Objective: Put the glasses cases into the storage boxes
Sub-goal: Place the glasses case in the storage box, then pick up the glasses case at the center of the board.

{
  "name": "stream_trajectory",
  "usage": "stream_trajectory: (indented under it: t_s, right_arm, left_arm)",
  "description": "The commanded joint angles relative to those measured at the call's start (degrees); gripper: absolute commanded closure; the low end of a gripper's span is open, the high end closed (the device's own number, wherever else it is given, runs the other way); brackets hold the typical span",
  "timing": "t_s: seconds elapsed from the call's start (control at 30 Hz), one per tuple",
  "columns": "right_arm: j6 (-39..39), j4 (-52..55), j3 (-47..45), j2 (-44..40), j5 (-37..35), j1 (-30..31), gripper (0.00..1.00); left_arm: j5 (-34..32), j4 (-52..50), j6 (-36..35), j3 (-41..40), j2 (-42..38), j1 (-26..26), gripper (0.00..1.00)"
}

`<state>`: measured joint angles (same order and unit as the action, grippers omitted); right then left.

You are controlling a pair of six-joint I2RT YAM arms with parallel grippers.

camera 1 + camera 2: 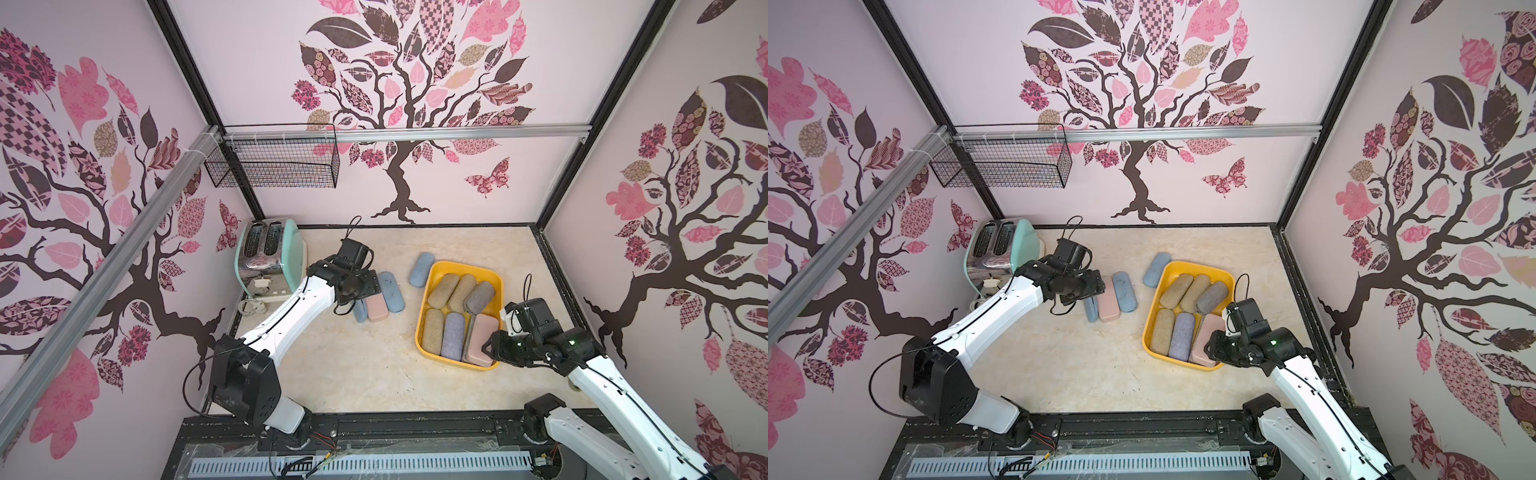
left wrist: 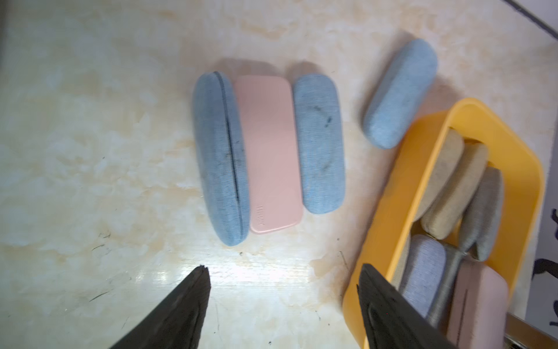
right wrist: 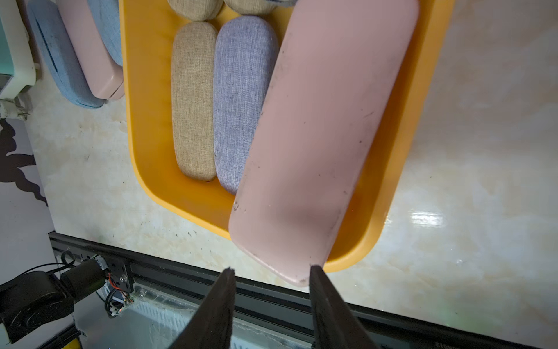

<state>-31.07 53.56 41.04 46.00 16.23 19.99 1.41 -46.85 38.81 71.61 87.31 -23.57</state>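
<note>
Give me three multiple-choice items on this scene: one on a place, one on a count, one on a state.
1. The pink case on the table lies: A) alone, touching nothing B) between two blue cases C) against the wall of the yellow tub.
2. Cases on the table outside the tub: A) two B) four C) six.
3. The left gripper is: A) open and empty B) shut on a blue case C) shut on the tub's rim.
1 B: blue cases flank it. 2 B: those three plus a lone blue case. 3 A: its fingers stand apart over bare table.
</note>
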Motion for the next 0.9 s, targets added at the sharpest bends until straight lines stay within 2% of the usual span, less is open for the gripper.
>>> stream_trajectory:
  t_s: [0.0, 0.27, 0.4, 0.57, 0.7, 0.77, 0.87]
  right_arm:
    - [0.54, -1.84, -1.67, 1.45, 3.36, 0.38, 0.61]
    - [-1.79, -3.15, -2.97, 3.65, -2.2, 0.4, 0.66]
    - [-2.28, -2.36, 0.31, 1.46, -1.98, 0.45, 0.62]
    - [-1.54, -1.33, 7.33, 3.03, -1.53, 0.48, 0.6]
    - [-1.97, -3.26, 10.78, 5.01, -1.51, 0.47, 0.59]
    - [-2.23, -3.87, 12.73, 5.84, -1.55, 0.49, 0.59]
    - [-2.42, -4.76, 14.78, 6.93, -1.99, 0.49, 0.59]
  left_arm:
    - [4.54, 3.65, 0.65, -3.14, 2.15, 2.87, 0.2]
    - [3.33, 5.72, 1.88, -3.17, 6.44, 4.32, 0.16]
    - [5.27, 6.25, 1.28, -0.83, 8.11, 4.31, 0.17]
    - [4.48, 2.91, -1.76, 10.33, 15.11, 0.47, 0.17]
    - [-1.01, -3.2, -4.9, 22.08, 24.88, -4.31, 0.17]
    - [-3.04, -5.11, -4.65, 24.62, 28.05, -4.65, 0.18]
    - [-3.9, -1.95, -3.86, 23.94, 29.72, -4.64, 0.2]
